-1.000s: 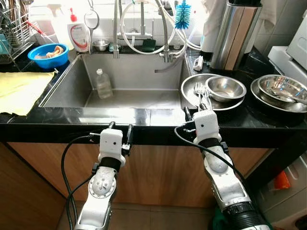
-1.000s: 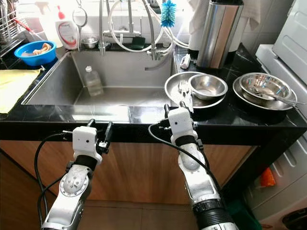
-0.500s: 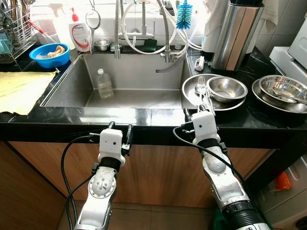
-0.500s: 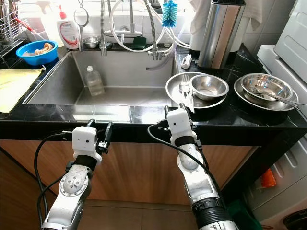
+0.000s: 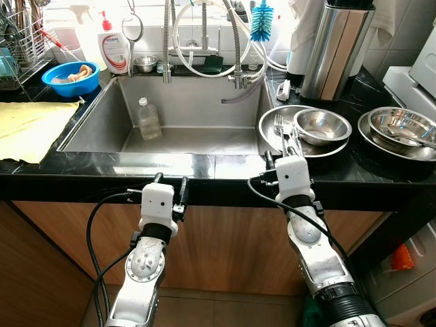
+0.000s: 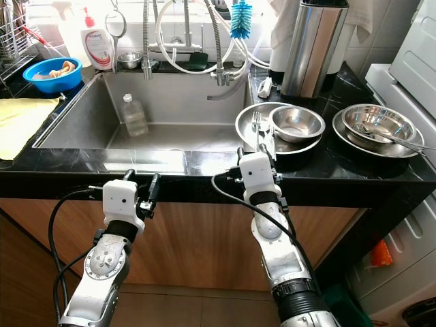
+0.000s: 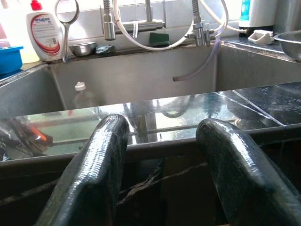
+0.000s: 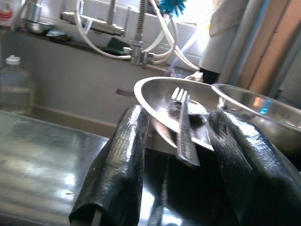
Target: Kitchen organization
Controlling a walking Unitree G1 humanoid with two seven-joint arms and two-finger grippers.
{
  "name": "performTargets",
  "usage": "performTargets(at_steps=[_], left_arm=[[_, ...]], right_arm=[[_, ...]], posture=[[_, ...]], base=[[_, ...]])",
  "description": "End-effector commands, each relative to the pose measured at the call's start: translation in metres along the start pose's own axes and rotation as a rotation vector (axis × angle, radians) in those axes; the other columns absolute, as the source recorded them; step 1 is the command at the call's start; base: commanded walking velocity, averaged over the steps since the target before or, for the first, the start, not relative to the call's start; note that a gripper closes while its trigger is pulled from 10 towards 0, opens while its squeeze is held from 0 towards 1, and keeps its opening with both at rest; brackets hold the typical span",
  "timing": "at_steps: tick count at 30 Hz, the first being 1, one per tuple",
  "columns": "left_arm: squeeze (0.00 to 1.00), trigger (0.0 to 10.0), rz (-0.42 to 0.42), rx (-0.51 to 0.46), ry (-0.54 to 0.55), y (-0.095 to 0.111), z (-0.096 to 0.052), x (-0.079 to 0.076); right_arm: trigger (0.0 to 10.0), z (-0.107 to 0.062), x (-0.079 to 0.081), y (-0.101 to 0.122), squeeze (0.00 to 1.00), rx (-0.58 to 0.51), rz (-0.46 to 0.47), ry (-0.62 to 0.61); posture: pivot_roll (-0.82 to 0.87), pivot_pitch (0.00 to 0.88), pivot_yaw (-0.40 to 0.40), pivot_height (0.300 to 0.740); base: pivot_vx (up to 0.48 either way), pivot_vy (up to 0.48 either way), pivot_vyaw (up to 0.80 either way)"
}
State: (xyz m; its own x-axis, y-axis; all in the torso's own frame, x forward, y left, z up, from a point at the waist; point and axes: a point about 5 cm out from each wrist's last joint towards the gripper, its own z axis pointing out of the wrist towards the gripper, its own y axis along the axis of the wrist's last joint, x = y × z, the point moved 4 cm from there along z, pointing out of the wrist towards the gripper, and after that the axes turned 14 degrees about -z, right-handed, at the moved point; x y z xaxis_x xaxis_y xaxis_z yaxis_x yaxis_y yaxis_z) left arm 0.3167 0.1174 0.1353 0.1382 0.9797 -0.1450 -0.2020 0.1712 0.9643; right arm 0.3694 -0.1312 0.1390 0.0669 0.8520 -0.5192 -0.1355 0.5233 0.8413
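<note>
A steel fork (image 8: 182, 123) lies in a shallow steel plate (image 5: 272, 127) on the black counter right of the sink, its handle sticking out over the plate's near rim. My right gripper (image 5: 281, 157) is open at the counter's front edge, and the fork's handle end lies between its fingers (image 8: 120, 160) without touching them. A small steel bowl (image 5: 320, 125) sits in the same plate. My left gripper (image 5: 171, 182) is open in front of the counter edge below the sink, holding nothing. A clear plastic bottle (image 5: 147, 118) stands in the sink (image 5: 102, 122).
Two stacked steel bowls (image 5: 398, 129) with a utensil sit at the far right. A tall steel canister (image 5: 334, 48) stands behind the plate. Left of the sink are a yellow cloth (image 5: 30, 129), a blue bowl (image 5: 68, 76) and a soap bottle (image 5: 114, 49). Faucet hoses (image 5: 204, 41) hang over the sink.
My right gripper has shifted slightly to the right at the counter edge, staying lined up with the fork. The left arm has not moved.
</note>
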Motion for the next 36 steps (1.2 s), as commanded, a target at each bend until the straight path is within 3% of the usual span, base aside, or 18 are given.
performTargets(at_steps=[1, 14, 15, 16, 17, 18, 36], left_arm=[[0.00, 10.0, 0.002, 0.002, 0.005, -0.0005, -0.0006, 0.0015], [0.00, 10.0, 0.002, 0.008, 0.007, -0.0021, -0.0011, 0.0016], [0.00, 10.0, 0.002, 0.008, 0.007, -0.0021, -0.0010, 0.0017], [0.00, 10.0, 0.001, 0.008, 0.008, -0.0022, -0.0007, 0.0019], [0.00, 10.0, 0.001, 0.008, 0.009, -0.0021, -0.0006, 0.0019], [0.00, 10.0, 0.001, 0.007, 0.009, -0.0020, -0.0005, 0.0018], [0.00, 10.0, 0.000, 0.004, 0.007, -0.0013, 0.0004, 0.0013]], right_arm=[[10.0, 0.0006, -0.0050, 0.0045, 0.00, 0.001, 0.022, -0.041], [10.0, -0.0010, 0.0012, 0.0013, 0.00, 0.027, 0.038, -0.025], [9.5, -0.0009, 0.0011, 0.0011, 0.00, 0.027, 0.039, -0.024], [4.8, -0.0006, 0.0009, 0.0010, 0.00, 0.027, 0.038, -0.024], [1.3, -0.0005, 0.0009, 0.0011, 0.00, 0.027, 0.038, -0.024], [0.3, -0.0004, 0.0007, 0.0011, 0.00, 0.028, 0.039, -0.024], [0.0, 0.0006, 0.0001, 0.0008, 0.00, 0.032, 0.055, -0.026]], posture=[[-0.06, 0.000, -0.002, 0.740], [-0.06, 0.000, -0.003, 0.740], [-0.06, 0.000, -0.004, 0.740], [-0.06, 0.000, -0.004, 0.740], [-0.06, 0.000, -0.004, 0.740], [-0.06, 0.000, -0.004, 0.740], [-0.06, 0.000, -0.002, 0.740]], base=[[0.000, 0.000, 0.00], [0.000, 0.000, 0.00], [0.000, 0.000, 0.00], [0.000, 0.000, 0.00], [0.000, 0.000, 0.00], [0.000, 0.000, 0.00], [0.000, 0.000, 0.00]])
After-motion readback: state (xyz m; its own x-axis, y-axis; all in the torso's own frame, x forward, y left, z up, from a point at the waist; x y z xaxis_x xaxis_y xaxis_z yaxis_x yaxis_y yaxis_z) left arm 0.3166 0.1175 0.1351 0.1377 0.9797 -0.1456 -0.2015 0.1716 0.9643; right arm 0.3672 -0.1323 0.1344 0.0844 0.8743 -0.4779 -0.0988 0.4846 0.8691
